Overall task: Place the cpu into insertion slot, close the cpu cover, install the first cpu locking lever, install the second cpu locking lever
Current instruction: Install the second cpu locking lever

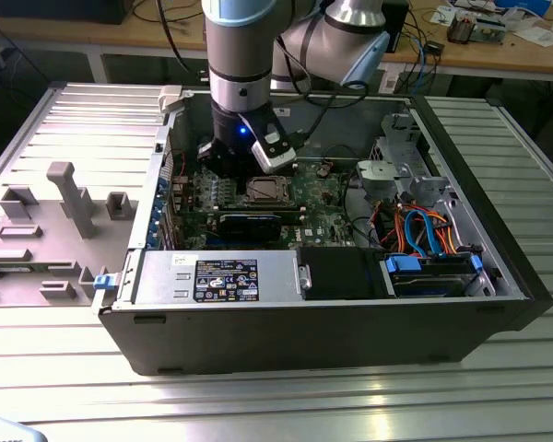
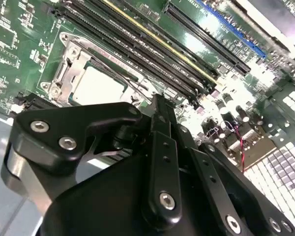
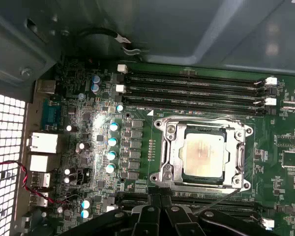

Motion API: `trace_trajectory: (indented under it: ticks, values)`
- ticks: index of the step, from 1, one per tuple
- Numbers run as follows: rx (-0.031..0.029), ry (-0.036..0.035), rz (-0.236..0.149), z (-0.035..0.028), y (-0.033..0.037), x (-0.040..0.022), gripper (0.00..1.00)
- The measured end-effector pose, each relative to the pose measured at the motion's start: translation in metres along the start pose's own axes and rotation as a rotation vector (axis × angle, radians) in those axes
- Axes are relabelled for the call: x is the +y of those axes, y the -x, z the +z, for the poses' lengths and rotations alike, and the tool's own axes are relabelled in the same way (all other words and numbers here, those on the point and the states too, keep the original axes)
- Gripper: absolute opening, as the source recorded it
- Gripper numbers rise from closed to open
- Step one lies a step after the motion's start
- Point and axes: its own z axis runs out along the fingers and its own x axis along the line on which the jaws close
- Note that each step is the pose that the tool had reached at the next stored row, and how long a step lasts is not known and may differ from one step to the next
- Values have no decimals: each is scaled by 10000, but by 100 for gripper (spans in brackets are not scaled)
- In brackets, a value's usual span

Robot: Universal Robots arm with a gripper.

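Observation:
In the first wrist view the cpu [image 3: 202, 156], a dull silver square, lies in the insertion slot [image 3: 160, 169] on the green board. The cpu cover [image 3: 236, 129], a silver frame, lies flat around it. A thin wire lever [image 3: 221, 198] slants up from the socket edge nearest my gripper [image 3: 162, 206]. The black fingers stand together just outside that edge, holding nothing. In the second wrist view the gripper [image 2: 160, 103] reaches to the socket beside the cpu [image 2: 98, 86]. In the exterior view the gripper [image 1: 223, 166] hangs low inside the case, to the exterior view's left of the socket [image 1: 267, 191].
Long black memory slots [image 3: 191, 91] run along the far side of the socket, and more [image 3: 221, 201] lie by the gripper. The open case [image 1: 323, 322] has a drive bay and cables [image 1: 424, 239] at the exterior view's right. A grey fixture plate [image 1: 46, 230] sits left of it.

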Motion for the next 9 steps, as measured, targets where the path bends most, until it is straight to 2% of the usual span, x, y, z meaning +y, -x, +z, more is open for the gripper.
trace_trajectory:
  ticks: [1, 6, 9]
  values:
    - [5, -46, -5, -46, 2, 2, 11]
    - [11, -118, -6, -249, 5, 17, 11]
    - [30, -123, -4, -268, 16, 18, 11]
